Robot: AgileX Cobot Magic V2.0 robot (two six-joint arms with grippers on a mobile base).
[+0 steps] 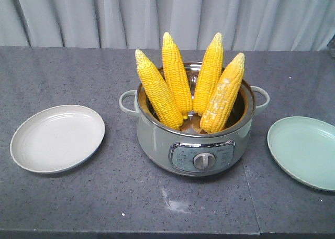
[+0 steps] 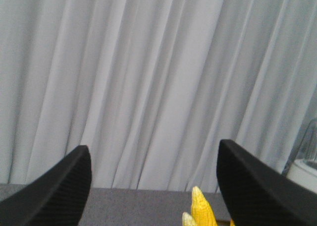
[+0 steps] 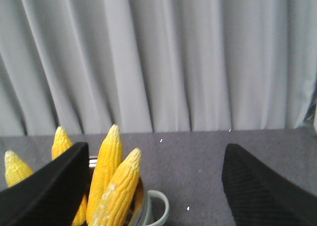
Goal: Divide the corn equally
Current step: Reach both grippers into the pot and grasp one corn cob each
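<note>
Several yellow corn cobs (image 1: 189, 89) stand upright, tips up, fanned out in a pale green electric pot (image 1: 196, 144) at the middle of the counter. A cream plate (image 1: 57, 138) lies to its left and a light green plate (image 1: 306, 151) to its right, both bare. No arm shows in the front view. My left gripper (image 2: 153, 186) is open, high up and facing the curtain, with cob tips (image 2: 200, 210) low between its fingers. My right gripper (image 3: 153, 186) is open too, and the cobs (image 3: 111, 171) stand by its left finger (image 3: 47, 191), untouched.
The grey stone counter (image 1: 63, 76) runs back to a pleated grey curtain (image 1: 104, 13). The pot has loop handles on both sides (image 1: 127, 102) and a dial panel (image 1: 203, 159) in front. A white appliance (image 2: 304, 169) shows at the far right.
</note>
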